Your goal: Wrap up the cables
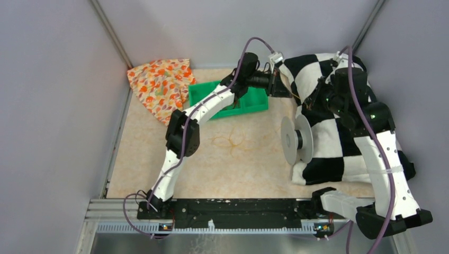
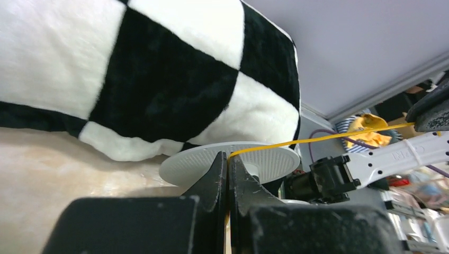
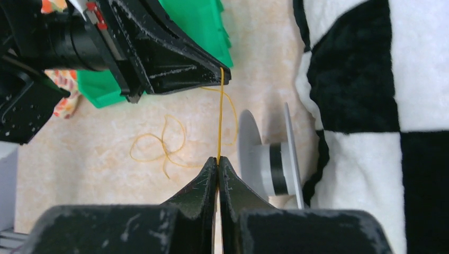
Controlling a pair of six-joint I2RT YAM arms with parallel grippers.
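Left end effector [image 3: 221, 69] clenched on the cable [image 3: 220, 116], right end effector [image 3: 217, 160] clenched on it further along, so a short yellow run is held taut between them over the table [image 3: 79, 185]. I read this as tensioning the wire to feed it onto the spool [image 3: 267, 159] just beside. Remaining cable lies in loose loops [image 3: 159, 145] on the table, near the spool, not yet wound.

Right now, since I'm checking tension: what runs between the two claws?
A straight yellow cable, pinched by the left claw and the right claw; the right wrist view shows it.
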